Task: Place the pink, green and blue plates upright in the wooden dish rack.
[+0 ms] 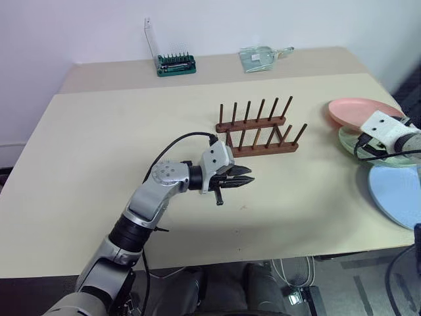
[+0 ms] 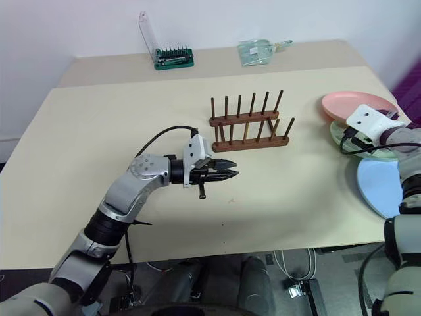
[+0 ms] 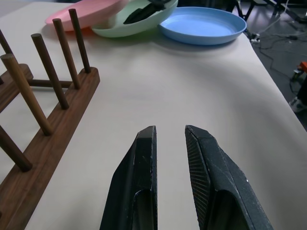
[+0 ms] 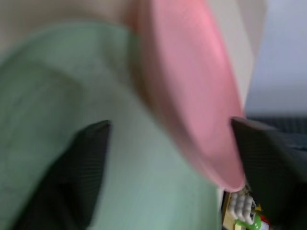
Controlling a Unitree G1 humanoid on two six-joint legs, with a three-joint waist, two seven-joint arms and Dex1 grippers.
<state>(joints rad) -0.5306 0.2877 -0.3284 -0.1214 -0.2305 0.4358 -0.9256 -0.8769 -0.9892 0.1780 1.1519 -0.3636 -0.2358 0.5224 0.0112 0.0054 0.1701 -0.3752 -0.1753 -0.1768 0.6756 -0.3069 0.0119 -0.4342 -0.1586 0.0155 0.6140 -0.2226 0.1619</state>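
While pink plate [image 1: 363, 110], green plate [image 1: 352, 139], blue plate [image 1: 398, 192] lie overlapped at surface's right edge, rack [image 1: 258, 129] empty: judge them light, stiff, slick; pinch rim. Right gripper [image 4: 168, 163] jaws wide, straddling pink rim over green. Left gripper [image 1: 245, 179] jaws slightly open, empty

The surface [image 1: 118, 151] is pale beige. The wooden dish rack [image 1: 258, 130] is dark brown. At the right edge lie the pink plate [image 1: 358, 109], salmon in tone, the green plate [image 3: 125, 28], pale, and the blue plate [image 1: 395, 195], light. The left tool [image 1: 246, 180] has black fingers [image 3: 139, 182] with a fine ribbed texture. The far bit holder [image 1: 175, 64] is dark green.
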